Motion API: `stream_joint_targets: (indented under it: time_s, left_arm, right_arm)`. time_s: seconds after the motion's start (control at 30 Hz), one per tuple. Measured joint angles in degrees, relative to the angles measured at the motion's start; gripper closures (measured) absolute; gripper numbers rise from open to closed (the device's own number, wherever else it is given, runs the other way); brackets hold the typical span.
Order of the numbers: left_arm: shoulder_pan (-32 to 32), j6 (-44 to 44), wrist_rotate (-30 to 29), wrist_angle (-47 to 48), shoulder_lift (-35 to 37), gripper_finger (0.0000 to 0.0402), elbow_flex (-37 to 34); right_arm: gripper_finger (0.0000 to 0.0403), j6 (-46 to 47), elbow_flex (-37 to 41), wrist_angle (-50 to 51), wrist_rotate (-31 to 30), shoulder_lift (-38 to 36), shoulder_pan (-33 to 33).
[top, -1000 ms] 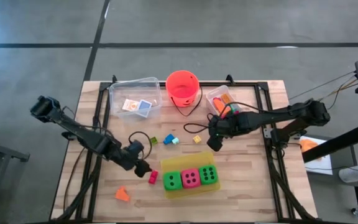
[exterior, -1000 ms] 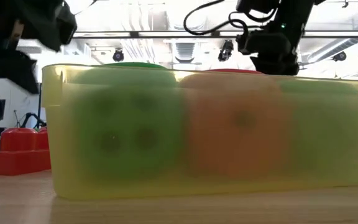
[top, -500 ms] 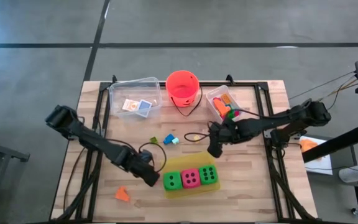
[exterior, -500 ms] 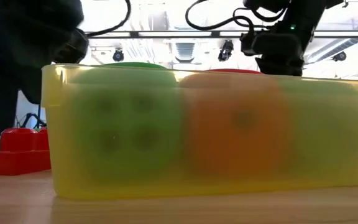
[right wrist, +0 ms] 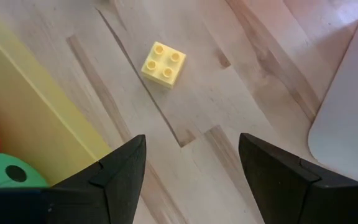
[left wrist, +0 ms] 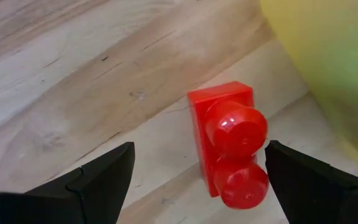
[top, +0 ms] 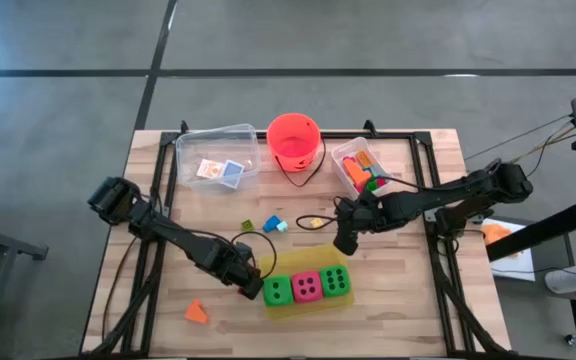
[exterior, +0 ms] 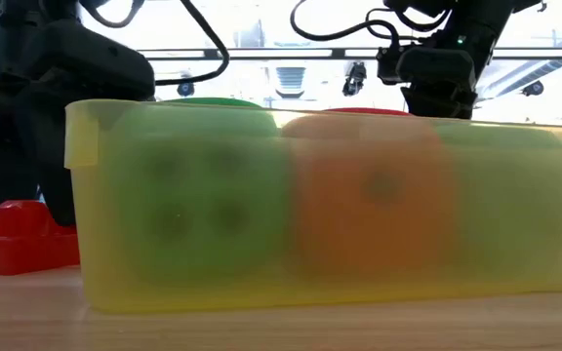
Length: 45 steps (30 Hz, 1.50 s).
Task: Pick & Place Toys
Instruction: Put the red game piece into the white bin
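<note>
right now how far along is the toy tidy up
Done: three dice sit in the yellow tray; two cards lie in a clear bin.
In hand: nothing. The open left gripper straddles the red brick without closing; the open right gripper hovers near the yellow brick.
Left: those two, the green and blue bricks, and the orange piece.

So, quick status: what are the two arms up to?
Left tool open, straddling the red brick beside the yellow tray. Right tool open near the yellow brick. Nothing blocking.
</note>
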<state>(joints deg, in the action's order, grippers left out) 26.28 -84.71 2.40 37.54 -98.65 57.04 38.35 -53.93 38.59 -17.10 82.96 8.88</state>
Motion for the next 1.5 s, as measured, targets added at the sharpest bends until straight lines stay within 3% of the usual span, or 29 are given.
stream_joint_targets:
  time_s: [0.6, 0.73, 0.93, 1.27, 1.5]
  left_arm:
    - [-0.19, 2.63, 1.93, -1.41, 0.31, 0.0065, -5.66]
    - [-0.19, 2.87, 1.92, -0.57, 0.26, 0.0128, -5.81]
    - [-0.50, 2.35, 1.94, 1.32, 0.13, 0.0287, -5.12]
    - [-0.52, 4.04, 2.32, -0.21, 0.60, 0.0287, -2.21]
    - [0.41, 6.84, 0.29, 0.05, 6.35, 0.0287, -0.21]
  right_arm:
    - [0.0152, -2.52, 0.00, -0.62, -0.02, -0.02, 0.00]
    - [0.0152, -2.73, 0.00, -0.64, -0.02, -0.02, 0.00]
    - [0.0152, -2.78, 0.00, -0.84, -0.02, -0.02, 0.00]
    - [0.0152, -3.24, 0.00, -2.26, -0.07, -0.07, 0.00]
    - [0.0152, -11.71, 0.07, -10.47, 0.73, -0.07, 1.71]
